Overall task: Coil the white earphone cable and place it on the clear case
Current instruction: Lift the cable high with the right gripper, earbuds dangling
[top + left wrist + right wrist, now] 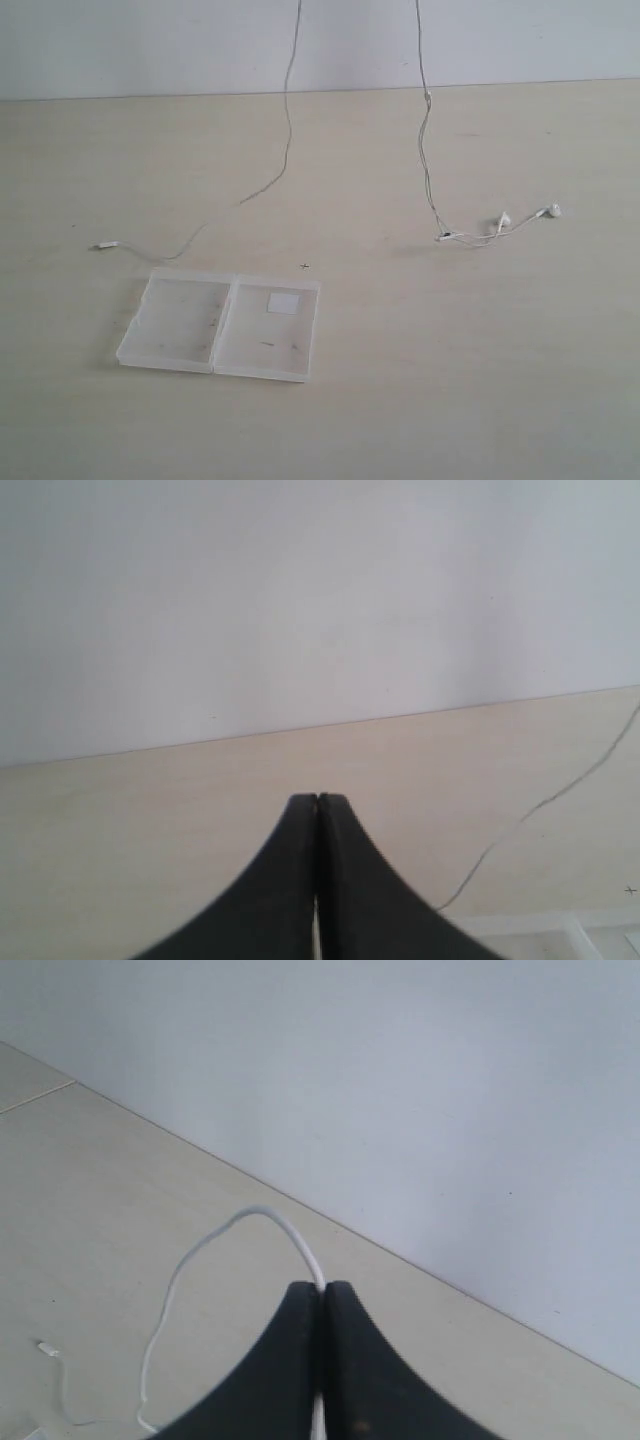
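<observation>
Right gripper (pixel 321 1286) is pinching the cable (pixel 255 1210); left gripper (pixel 317 798) is sitting shut, seemingly empty. Gathering even loops toward the case (pixel 180 320) — slowly — is looking wisest.

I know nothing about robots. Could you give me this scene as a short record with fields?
cable: thin white earphone cable, uncoiled, two strands rising out of the exterior view
ends: plug and small white earbuds resting on the pale table
case: flat clear plastic case, lying open, cable not on it
left gripper: shut, apparently empty
right gripper: shut on the cable
</observation>
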